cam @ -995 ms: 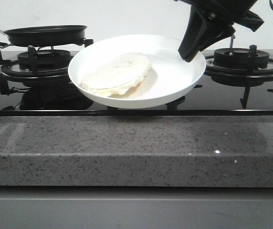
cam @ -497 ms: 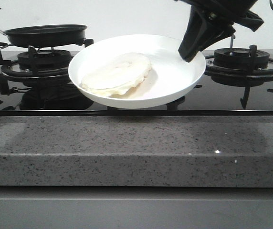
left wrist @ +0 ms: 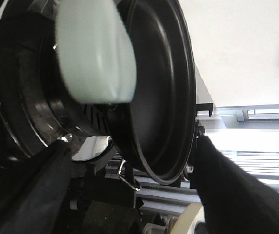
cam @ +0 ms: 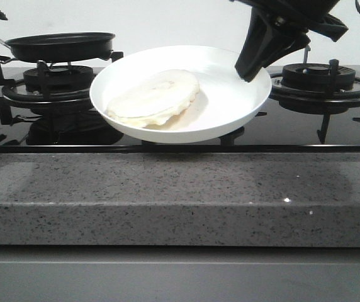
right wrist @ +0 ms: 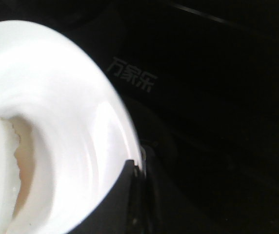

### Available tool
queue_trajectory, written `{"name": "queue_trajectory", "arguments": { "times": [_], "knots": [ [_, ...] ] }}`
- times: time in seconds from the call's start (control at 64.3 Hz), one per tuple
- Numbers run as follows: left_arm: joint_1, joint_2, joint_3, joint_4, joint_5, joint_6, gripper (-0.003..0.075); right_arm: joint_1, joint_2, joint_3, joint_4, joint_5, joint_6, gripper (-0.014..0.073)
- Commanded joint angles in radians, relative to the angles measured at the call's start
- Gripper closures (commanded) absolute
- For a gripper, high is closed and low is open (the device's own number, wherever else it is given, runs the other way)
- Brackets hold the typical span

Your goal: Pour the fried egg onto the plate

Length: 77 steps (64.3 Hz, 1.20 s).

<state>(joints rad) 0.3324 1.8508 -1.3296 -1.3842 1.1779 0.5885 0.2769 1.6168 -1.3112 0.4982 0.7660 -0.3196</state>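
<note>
Over the middle of the hob, I've got my right gripper (cam: 250,74) clenched on the plate's (cam: 230,104) right rim, fried egg (cam: 155,96) lying left of centre. Left gripper (left wrist: 129,195) spread wide at the pan's handle, far-left burner (cam: 57,78); front counter edge (cam: 180,195) bare.

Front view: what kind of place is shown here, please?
Most likely a kitchen, or a mock-up of one. A black glass gas hob with burners is set in a speckled grey stone countertop, a black frying pan sits on one burner, and a fried egg lies in a white plate.
</note>
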Motion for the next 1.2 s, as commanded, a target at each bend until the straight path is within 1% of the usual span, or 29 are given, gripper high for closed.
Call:
{"name": "queue_trajectory", "arguments": {
  "times": [0.0,0.047,0.171,0.187,0.311,0.373,0.435,0.684,0.777,0.839,0.933,1.041,1.181],
  "knots": [
    [0.004,-0.046,-0.033,-0.041,0.088,0.006,0.0282,0.0,-0.046,-0.027,0.039,-0.038,-0.003,0.0661],
    [0.004,-0.046,-0.033,-0.029,0.088,0.006,0.0318,0.0,-0.046,-0.027,0.039,-0.038,-0.003,0.0661],
    [0.004,-0.048,-0.033,-0.025,0.088,0.006,0.0445,0.0,-0.046,-0.027,0.039,-0.038,-0.003,0.0661],
    [0.004,-0.048,-0.033,-0.025,0.088,0.006,0.0476,0.0,-0.046,-0.027,0.039,-0.038,-0.003,0.0661],
    [0.004,-0.053,-0.033,-0.023,0.088,0.006,0.0643,0.0,-0.046,-0.027,0.039,-0.038,-0.003,0.0661],
    [0.004,-0.059,-0.033,-0.022,0.088,0.006,0.0701,0.0,-0.046,-0.027,0.039,-0.038,-0.003,0.0661],
    [0.004,-0.065,-0.033,-0.021,0.085,0.006,0.0741,0.0,-0.046,-0.027,0.039,-0.038,-0.003,0.0661],
    [0.004,-0.099,-0.033,-0.01,0.073,0.006,0.074,0.0,-0.046,-0.027,0.039,-0.038,-0.003,0.0661],
    [0.004,-0.126,-0.033,0.026,0.063,0.01,0.074,0.0,-0.046,-0.027,0.039,-0.038,-0.003,0.0661],
    [0.0,-0.161,-0.033,0.068,0.033,0.015,0.074,0.0,-0.046,-0.027,0.039,-0.038,-0.003,0.0661],
    [-0.012,-0.226,-0.033,0.167,-0.033,0.021,0.074,0.0,-0.046,-0.027,0.039,-0.038,-0.003,0.0661],
    [-0.043,-0.317,-0.033,0.318,-0.144,0.019,0.074,0.0,-0.046,-0.027,0.039,-0.038,-0.003,0.0661],
    [-0.118,-0.438,-0.033,0.555,-0.283,-0.062,0.074,0.0,-0.046,-0.027,0.039,-0.038,-0.003,0.0661]
  ]
}}
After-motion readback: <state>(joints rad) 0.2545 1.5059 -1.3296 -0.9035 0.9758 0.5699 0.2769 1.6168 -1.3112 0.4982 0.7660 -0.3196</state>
